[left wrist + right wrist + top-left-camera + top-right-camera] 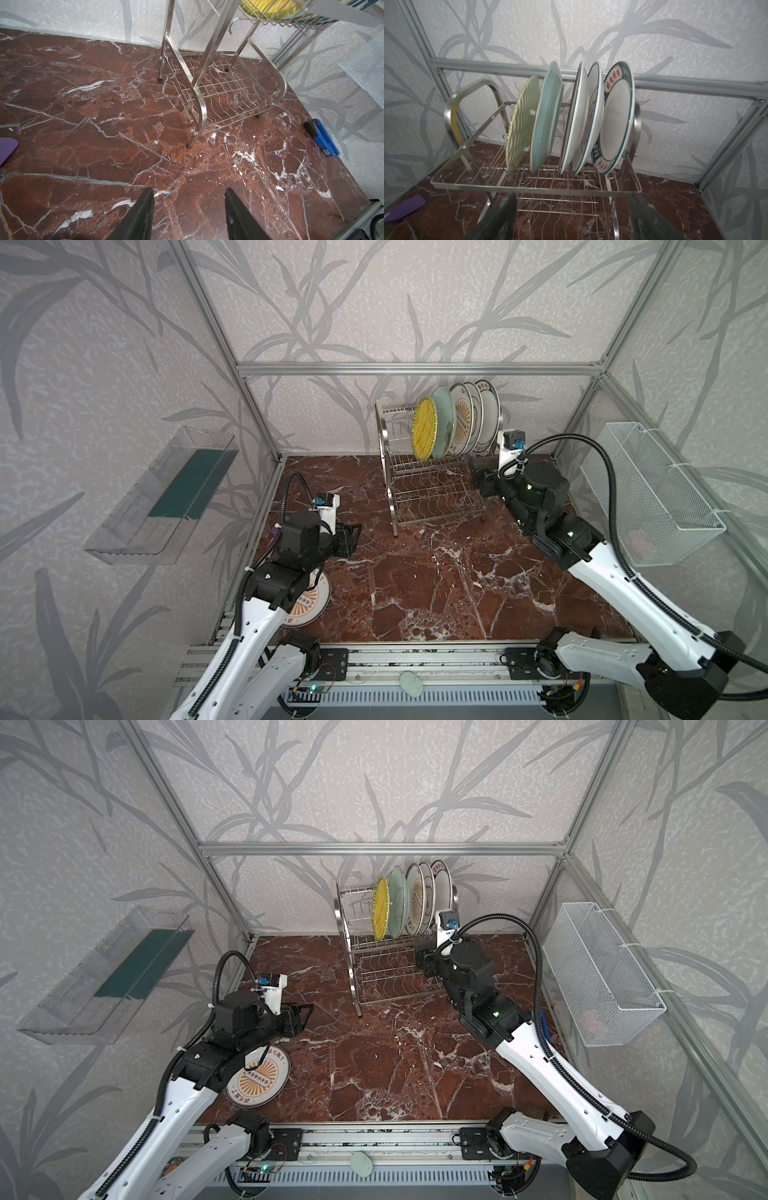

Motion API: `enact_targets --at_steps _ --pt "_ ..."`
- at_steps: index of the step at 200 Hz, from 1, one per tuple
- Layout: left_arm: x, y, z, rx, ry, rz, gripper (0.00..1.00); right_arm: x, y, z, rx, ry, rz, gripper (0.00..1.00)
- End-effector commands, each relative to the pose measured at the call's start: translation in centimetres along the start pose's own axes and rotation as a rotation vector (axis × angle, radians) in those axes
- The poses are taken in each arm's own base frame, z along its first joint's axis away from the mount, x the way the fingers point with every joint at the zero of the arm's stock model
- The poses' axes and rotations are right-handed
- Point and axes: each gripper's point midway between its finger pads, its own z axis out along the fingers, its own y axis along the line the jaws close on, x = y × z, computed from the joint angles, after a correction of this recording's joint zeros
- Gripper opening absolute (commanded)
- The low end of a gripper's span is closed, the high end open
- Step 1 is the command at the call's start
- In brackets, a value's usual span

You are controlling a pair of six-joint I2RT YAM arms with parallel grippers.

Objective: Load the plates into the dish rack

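Left arm [266,605] half hides sunburst plate [312,602]; right end effector [572,199] blurred.

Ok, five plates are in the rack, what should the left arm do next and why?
Probably move the left hand over the sunburst plate and down to its rim. It lies flat on the table under that arm, the only plate not racked; the hand is open and empty, and the dish rack has free slots beside the yellow plate.

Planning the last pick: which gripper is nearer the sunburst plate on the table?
Left. The left gripper is just beyond the sunburst plate; the right gripper is away at the dish rack.
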Motion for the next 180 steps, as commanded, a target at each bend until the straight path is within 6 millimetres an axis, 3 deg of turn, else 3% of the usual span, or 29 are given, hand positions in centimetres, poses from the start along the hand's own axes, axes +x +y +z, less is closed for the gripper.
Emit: enact_targets --at_steps 1,27,62,95,139,180 --pt "-0.2 0.6 -0.1 -0.039 0.015 -0.009 0.53 2.1 -0.1 -0.7 -0.029 0.041 0.060 0.82" --pt "0.1 1.4 0.2 -0.076 0.024 -0.008 0.53 6.4 -0.2 -0.5 -0.028 0.115 0.113 0.80" --pt "0.8 2.9 0.7 -0.158 0.064 -0.042 0.53 13.8 0.5 0.0 -0.044 0.260 0.176 0.78" --pt "1.5 4.4 1.5 -0.234 0.066 -0.159 0.53 19.7 0.9 0.1 -0.044 0.391 0.216 0.77" --pt "3.4 5.6 3.2 -0.264 0.057 -0.264 0.53 24.1 4.4 0.0 -0.168 0.501 0.314 0.75" --pt "6.3 7.5 2.4 -0.356 0.080 -0.334 0.53 26.8 8.4 0.2 -0.232 0.576 0.279 0.75"
